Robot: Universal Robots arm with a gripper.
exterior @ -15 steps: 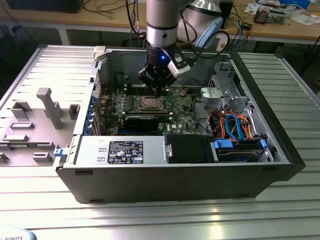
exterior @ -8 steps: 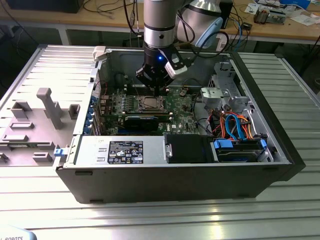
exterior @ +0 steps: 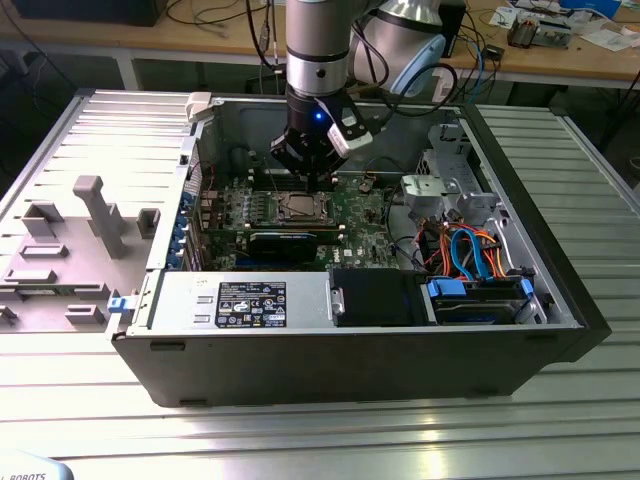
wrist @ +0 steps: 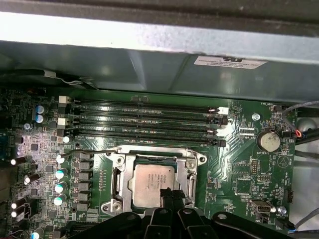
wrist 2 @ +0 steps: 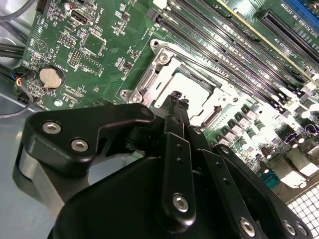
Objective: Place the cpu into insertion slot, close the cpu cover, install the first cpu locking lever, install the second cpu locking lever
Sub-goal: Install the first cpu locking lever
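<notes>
The cpu [wrist: 149,183] lies flat in the insertion slot [wrist: 115,185], its dull silver top showing. The silvery cpu cover [wrist: 160,157] lies down around it as a frame. A thin wire locking lever [wrist: 94,151] runs out from one corner of the socket, past the capacitors. My gripper [wrist: 173,193] is shut, and its black fingertips [wrist: 169,199] hover at the chip's edge with nothing seen between them. In the second wrist view the fingertips [wrist 2: 175,99] point down at the cover [wrist 2: 144,84] beside the chip [wrist 2: 194,79]. In the exterior view the gripper [exterior: 305,172] hangs just above the socket [exterior: 300,207].
The green motherboard [exterior: 355,210] lies inside an open grey computer case [exterior: 330,355] on a ribbed metal table. Black memory slots [wrist: 144,122] run beside the socket, and a coin battery [wrist: 270,141] sits nearby. Drive bays with blue and orange cables [exterior: 470,255] lie at the exterior view's right.
</notes>
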